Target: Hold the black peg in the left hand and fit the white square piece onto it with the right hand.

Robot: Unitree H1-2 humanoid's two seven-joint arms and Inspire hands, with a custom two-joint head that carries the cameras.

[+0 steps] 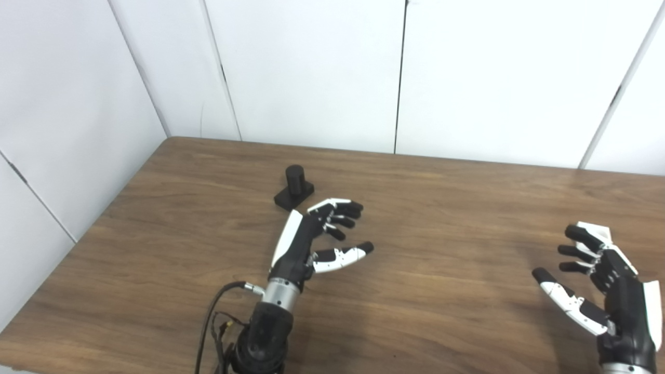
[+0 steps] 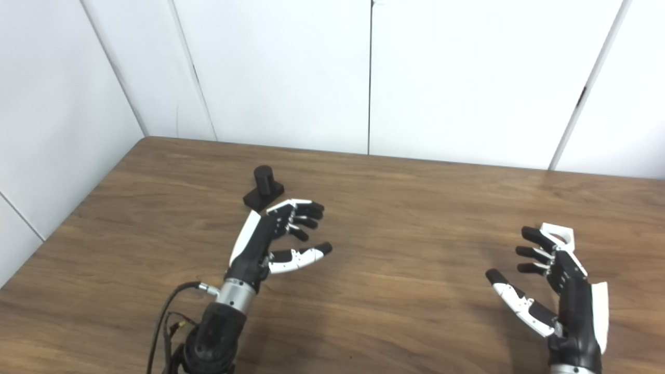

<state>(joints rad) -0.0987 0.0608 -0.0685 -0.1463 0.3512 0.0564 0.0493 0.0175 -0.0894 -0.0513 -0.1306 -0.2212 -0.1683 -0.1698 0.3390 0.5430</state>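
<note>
The black peg (image 1: 294, 188), a short cylinder on a square base, stands upright on the wooden table (image 1: 441, 208) left of centre. Just in front of it and slightly to its right hovers my left hand (image 1: 317, 239), open, fingers spread, not touching the peg. The white square piece (image 2: 560, 235) with a round hole lies on the table at the right, partly hidden behind my right hand (image 2: 550, 280). That hand is open too, fingers apart, its fingertips close beside the piece; nothing is held.
White wall panels (image 1: 311, 72) rise behind the table's far edge and along its left side. A black cable (image 1: 213, 322) loops off the left forearm near the front edge.
</note>
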